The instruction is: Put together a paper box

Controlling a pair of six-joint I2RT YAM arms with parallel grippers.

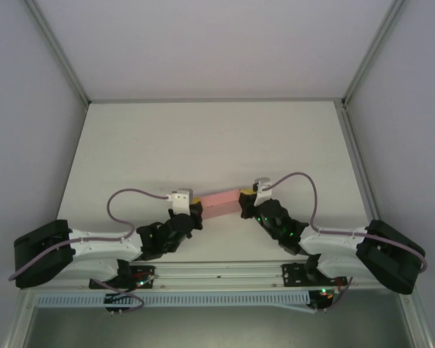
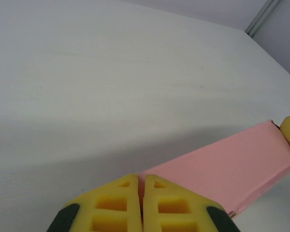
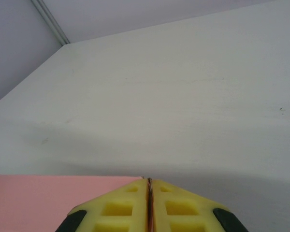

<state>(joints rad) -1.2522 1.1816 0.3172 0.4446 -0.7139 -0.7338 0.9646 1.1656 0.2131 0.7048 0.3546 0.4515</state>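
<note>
Left fingers [image 2: 116,205]: clenched on the paper box's [image 2: 222,169] left end.
Right fingers [image 3: 176,205]: clenched on its right end.
Box axis: laid left-right, spanned between both arms equally.
Place: near-centre of the tabletop [image 1: 203,138].

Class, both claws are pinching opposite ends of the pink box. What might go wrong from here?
1. The left claw and the right claw each seem to grip only a thin edge of the paper box, so the card could slip free at either end.
2. With both ends clamped, pulling apart might tear the thin card, and pushing together might buckle it.
</note>
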